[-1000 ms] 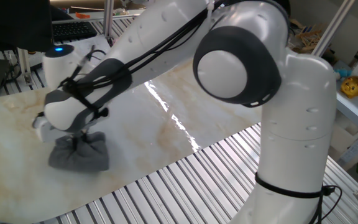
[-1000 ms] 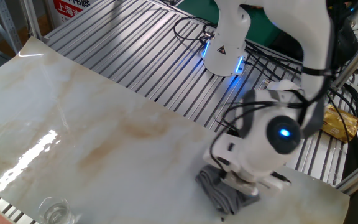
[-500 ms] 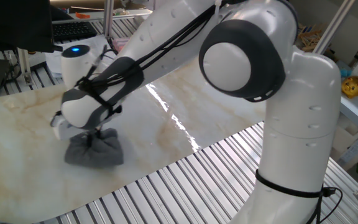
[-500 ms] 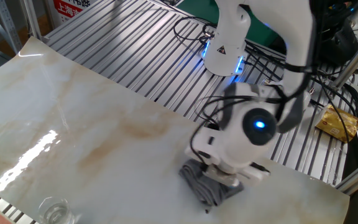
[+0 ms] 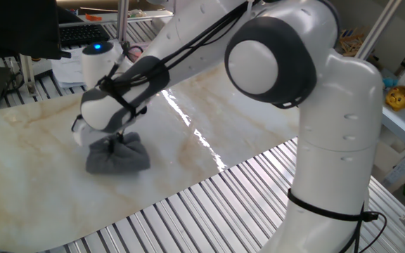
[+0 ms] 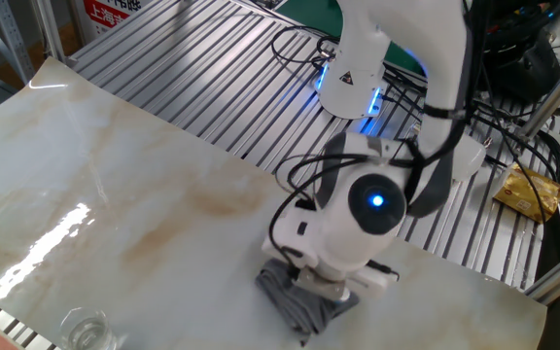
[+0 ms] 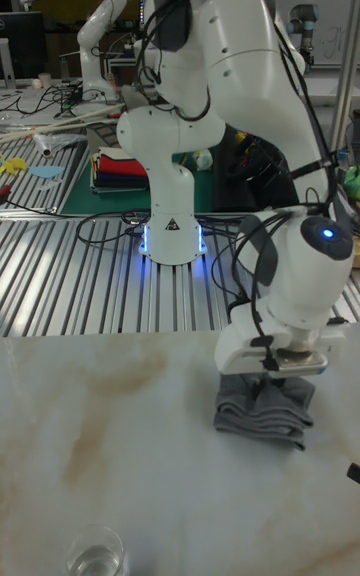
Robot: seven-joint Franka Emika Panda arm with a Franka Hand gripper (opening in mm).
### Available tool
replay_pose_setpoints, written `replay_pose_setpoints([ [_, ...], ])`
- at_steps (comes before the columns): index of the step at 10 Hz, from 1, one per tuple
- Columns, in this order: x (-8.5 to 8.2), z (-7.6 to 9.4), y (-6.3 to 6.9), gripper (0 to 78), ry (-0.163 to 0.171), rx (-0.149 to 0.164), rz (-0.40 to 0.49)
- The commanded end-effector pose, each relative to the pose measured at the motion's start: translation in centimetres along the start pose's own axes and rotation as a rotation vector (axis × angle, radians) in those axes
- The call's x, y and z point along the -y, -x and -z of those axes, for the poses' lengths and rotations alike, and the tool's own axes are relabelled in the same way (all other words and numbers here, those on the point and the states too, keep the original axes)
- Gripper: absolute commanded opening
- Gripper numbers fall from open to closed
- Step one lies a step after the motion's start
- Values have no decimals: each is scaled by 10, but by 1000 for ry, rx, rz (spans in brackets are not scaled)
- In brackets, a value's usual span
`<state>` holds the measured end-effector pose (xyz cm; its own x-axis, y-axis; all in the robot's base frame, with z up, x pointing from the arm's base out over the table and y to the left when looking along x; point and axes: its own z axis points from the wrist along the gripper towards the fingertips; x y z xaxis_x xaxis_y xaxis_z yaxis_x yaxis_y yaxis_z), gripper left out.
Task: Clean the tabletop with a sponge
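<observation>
1. Left, nearest in the tall fixed view: a small clear drinking glass [image 7: 97,549] at the slab's front edge, well apart from the work. Also seen at the bottom edge in the other fixed view.
2. Next: the large glossy cream-white marble-look tabletop [image 7: 100,436] w/ tan-brown veins. No obvious dirt, liquid or wipe streaks visible, so can't tell cleaned parts from uncleaned.
3. The small dark grey wrinkly cloth-like sponge [image 7: 262,409] lies bunched on the slab, toward its right side in this view, nearer the back edge than the front. Same pad at [image 5: 117,157] and [image 6: 301,302].
4. The white two-finger gripper [image 7: 292,368] sits straight on top of the sponge, pressing it to the slab. Fingers look buried in the cloth, pinching a fold: the cloth moves along with the gripper, so it is held.
5. Progress, as a judgement: mid-wipe. Sponge is in contact, so the pick-up part looks done; most of the slab lies away from the pad, so plenty of surface prob. left to cover.
6. Behind: ribbed silver metal slats [image 7: 70,281], then the white arm base [image 7: 172,226] w/ blue light.
</observation>
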<state>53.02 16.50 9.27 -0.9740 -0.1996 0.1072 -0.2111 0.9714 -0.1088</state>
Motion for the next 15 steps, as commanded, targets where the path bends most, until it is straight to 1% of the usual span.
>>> replay_pose_setpoints([
  [1, -4, -3, 26, 12, 24, 48, -2],
  [2, -25, -5, 41, 12, 60, 57, -38],
  [4, -43, 1, 51, 12, 71, 55, -66],
  [6, -59, 4, 57, 12, 85, 58, -92],
  [8, -72, 3, 59, 12, 96, 62, -116],
  [9, -88, -1, 60, 12, 107, 65, -138],
  [11, -106, -3, 59, 12, 116, 63, -165],
  [12, -110, 0, 58, 12, 123, 54, -166],
  [13, -115, 4, 57, 12, 114, 44, -170],
  [15, -121, 8, 56, 12, 117, 31, -179],
])
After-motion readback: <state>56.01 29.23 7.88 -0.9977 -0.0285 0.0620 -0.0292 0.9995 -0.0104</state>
